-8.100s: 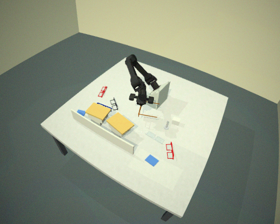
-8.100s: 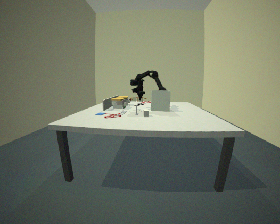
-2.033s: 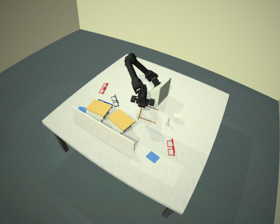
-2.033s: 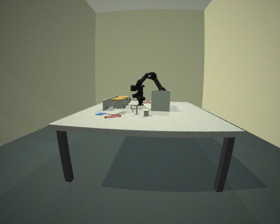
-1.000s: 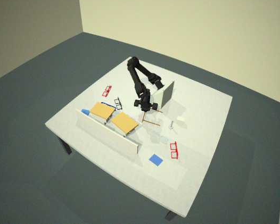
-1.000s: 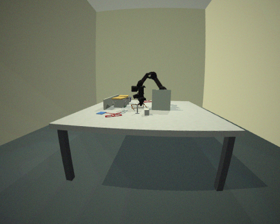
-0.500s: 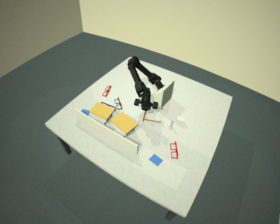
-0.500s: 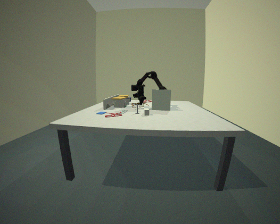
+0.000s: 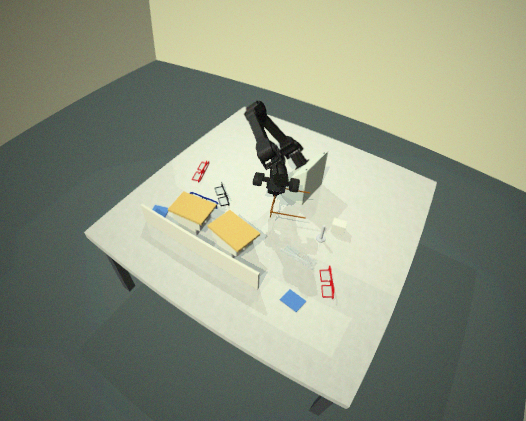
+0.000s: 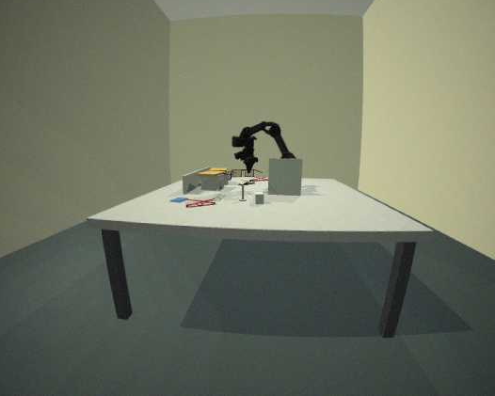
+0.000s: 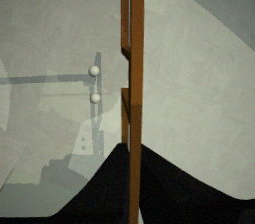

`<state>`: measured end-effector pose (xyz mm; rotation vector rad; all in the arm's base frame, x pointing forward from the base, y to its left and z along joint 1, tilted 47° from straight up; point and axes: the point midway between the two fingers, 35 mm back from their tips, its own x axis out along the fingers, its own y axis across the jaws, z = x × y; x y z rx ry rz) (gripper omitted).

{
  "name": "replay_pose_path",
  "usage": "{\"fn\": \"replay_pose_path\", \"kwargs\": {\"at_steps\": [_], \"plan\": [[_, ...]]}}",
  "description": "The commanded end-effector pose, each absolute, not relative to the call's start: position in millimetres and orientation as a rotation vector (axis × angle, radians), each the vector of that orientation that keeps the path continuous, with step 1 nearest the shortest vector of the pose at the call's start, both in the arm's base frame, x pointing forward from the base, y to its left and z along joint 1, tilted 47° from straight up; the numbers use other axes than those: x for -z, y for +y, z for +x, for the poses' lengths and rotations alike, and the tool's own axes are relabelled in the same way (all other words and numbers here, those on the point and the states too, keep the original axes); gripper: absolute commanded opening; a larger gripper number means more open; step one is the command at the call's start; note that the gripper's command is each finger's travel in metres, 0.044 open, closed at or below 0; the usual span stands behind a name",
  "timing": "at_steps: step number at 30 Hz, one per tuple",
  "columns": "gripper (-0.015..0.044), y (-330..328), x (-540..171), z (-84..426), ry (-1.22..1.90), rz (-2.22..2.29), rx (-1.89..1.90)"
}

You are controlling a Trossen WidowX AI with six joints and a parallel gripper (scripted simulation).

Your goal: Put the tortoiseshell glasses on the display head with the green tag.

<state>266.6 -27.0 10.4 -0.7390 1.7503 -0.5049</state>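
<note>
The tortoiseshell glasses (image 9: 288,215) (image 10: 242,169) (image 11: 136,60) show as a brown frame with both temples spread open. My gripper (image 9: 276,194) (image 10: 249,171) (image 11: 128,151) is shut on the glasses' front bar and holds them above the table, their shadow set apart in the wrist view. The fingers hide part of the frame. A small grey stand (image 9: 321,239) (image 10: 243,193) with a round base stands apart from the glasses. Two small white balls, one of them the upper ball (image 11: 93,71), show left of the bar. I cannot make out the green tag or tell the two display heads for sure.
An upright grey-green panel (image 9: 314,178) (image 10: 285,176) stands close beside the gripper. A white block (image 9: 339,225) (image 10: 260,198) is near the stand. Two orange-topped boxes (image 9: 234,231) stand behind a long low wall (image 9: 202,248). Red glasses (image 9: 332,283) and a blue square (image 9: 293,300) lie nearby.
</note>
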Motion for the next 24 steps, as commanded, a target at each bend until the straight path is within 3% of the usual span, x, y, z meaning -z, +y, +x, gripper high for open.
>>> {"fn": "replay_pose_path", "kwargs": {"at_steps": [1, 24], "plan": [[0.0003, -27.0, -10.3, 266.6, 1.748, -0.735, 0.509], [0.0, -15.6, -3.3, 270.3, 1.421, -0.226, 1.048]]}}
